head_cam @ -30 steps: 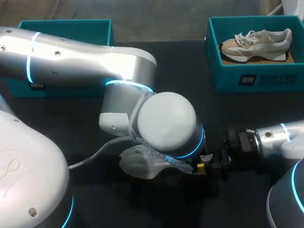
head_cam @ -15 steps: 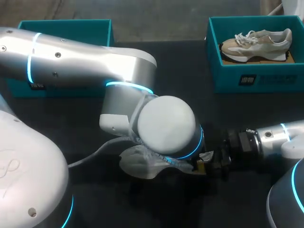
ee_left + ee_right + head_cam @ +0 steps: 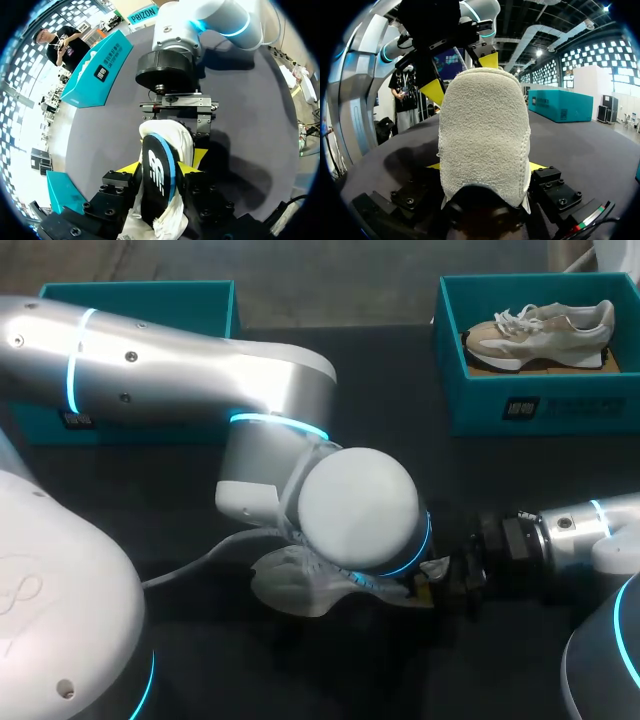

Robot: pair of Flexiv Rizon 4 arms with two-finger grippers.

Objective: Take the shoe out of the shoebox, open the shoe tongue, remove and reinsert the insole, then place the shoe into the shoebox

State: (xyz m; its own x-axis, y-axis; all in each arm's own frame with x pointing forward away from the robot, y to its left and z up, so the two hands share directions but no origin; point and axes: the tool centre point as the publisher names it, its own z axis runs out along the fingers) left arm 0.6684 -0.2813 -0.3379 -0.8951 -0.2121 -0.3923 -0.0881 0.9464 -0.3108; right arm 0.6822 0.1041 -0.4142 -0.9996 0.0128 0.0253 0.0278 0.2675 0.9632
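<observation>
My left end effector (image 3: 165, 162) and my right end effector (image 3: 486, 166) are both at one fluffy white shoe (image 3: 295, 585), one at each end, at the near part of the dark worktop (image 3: 400, 470). The left one has its yellow tips on either side of the insole; the right one has its yellow tips pressed on the shoe's two sides. A black insole (image 3: 157, 180) with a blue edge sits inside it. Far off on the right, a tan shoe (image 3: 540, 330) lies in the blue-green shoebox (image 3: 540, 405). Another blue-green box (image 3: 150, 295) is far off on the left.
</observation>
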